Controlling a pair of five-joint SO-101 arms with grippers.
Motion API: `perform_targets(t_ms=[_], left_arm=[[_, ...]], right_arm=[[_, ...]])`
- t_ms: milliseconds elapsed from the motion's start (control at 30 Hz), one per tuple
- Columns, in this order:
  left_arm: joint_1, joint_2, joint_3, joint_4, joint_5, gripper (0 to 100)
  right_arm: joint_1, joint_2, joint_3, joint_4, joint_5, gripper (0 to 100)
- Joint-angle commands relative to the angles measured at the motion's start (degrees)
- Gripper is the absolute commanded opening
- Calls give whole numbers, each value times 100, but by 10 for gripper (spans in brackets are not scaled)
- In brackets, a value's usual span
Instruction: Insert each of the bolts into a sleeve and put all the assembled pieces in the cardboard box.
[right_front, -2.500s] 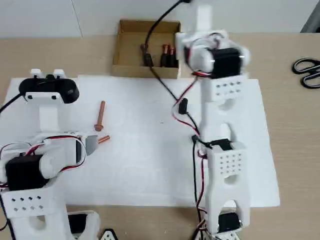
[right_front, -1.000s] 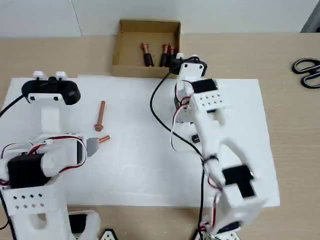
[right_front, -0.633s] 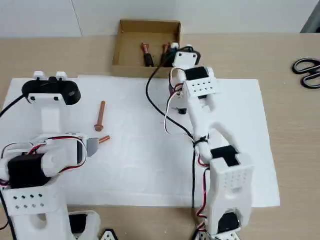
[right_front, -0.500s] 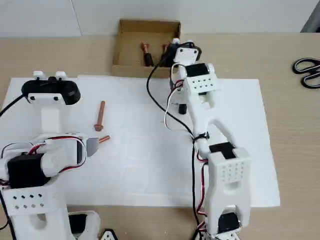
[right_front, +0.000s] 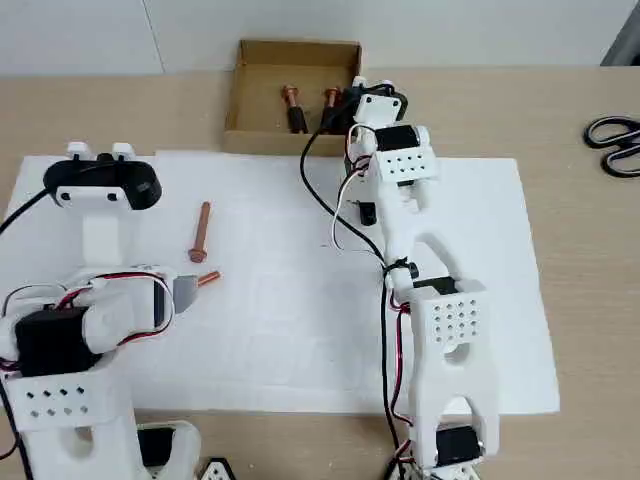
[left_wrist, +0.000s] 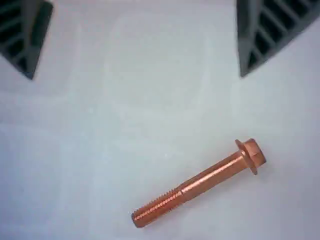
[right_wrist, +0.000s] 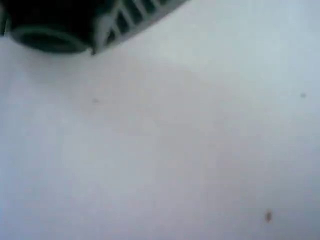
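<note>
Two copper bolts lie on the white foam sheet (right_front: 270, 320): one (right_front: 201, 232) lies free, the other (right_front: 208, 278) at the tip of my left gripper (right_front: 186, 291). In the left wrist view that gripper (left_wrist: 140, 35) is open above a bolt (left_wrist: 200, 182), not touching it. The cardboard box (right_front: 250, 100) holds bolts in black sleeves (right_front: 293, 108) (right_front: 330, 106). My right arm (right_front: 400, 170) stretches toward the box's right corner. A black sleeve (right_front: 367, 212) stands on the foam beside it. In the right wrist view my right gripper (right_wrist: 100, 25) is right next to the black sleeve (right_wrist: 45, 30).
Scissors (right_front: 612, 140) lie on the wooden table at the far right. The right arm's cables (right_front: 335, 215) hang over the foam below the box. The foam's middle, between the two arms, is bare.
The right arm has drawn back from over the box, swung left, then straightened, and its wrist now sits by the box's right corner. The left arm and the loose bolts have not moved.
</note>
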Motion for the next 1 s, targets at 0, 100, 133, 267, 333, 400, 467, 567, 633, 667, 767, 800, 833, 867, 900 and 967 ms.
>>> perform_targets(t_ms=[0,100,133,267,333,400,467,567,633,667,767,800,833,867,900,967], left_arm=[[-26,-62,-22,70,-35,247],[-26,-62,-22,70,-35,247],[-26,-62,-22,70,-35,247],[-26,-62,-22,70,-35,247],[-26,-62,-22,70,-35,247],[-26,-62,-22,70,-35,247],[-26,-62,-22,70,-35,247],[-26,-62,-22,70,-35,247],[-26,-62,-22,70,-35,247],[-26,-62,-22,70,-35,247],[-26,-62,-22,70,-35,247],[-26,-62,-22,70,-35,247],[-26,-62,-22,70,-35,247],[-26,-62,-22,70,-35,247],[-26,-62,-22,70,-35,247],[-26,-62,-22,70,-35,247]], right_arm=[[4,31,-79,259,-62,102],[-31,48,-79,523,-35,103],[-31,57,-79,567,-35,103],[-31,75,-79,611,-35,103],[-48,75,-79,637,-35,104],[-66,75,-79,734,-35,104],[-101,75,-62,804,-35,104],[-110,75,-62,910,-26,104],[-110,75,-62,936,-26,104],[-110,75,-62,936,-26,104],[-110,75,-62,945,-26,105],[-110,75,-62,945,-26,105],[-110,75,-62,945,-26,105],[-110,75,-62,936,-26,105],[-110,75,-62,936,-26,105],[-110,57,-62,936,-26,105]])
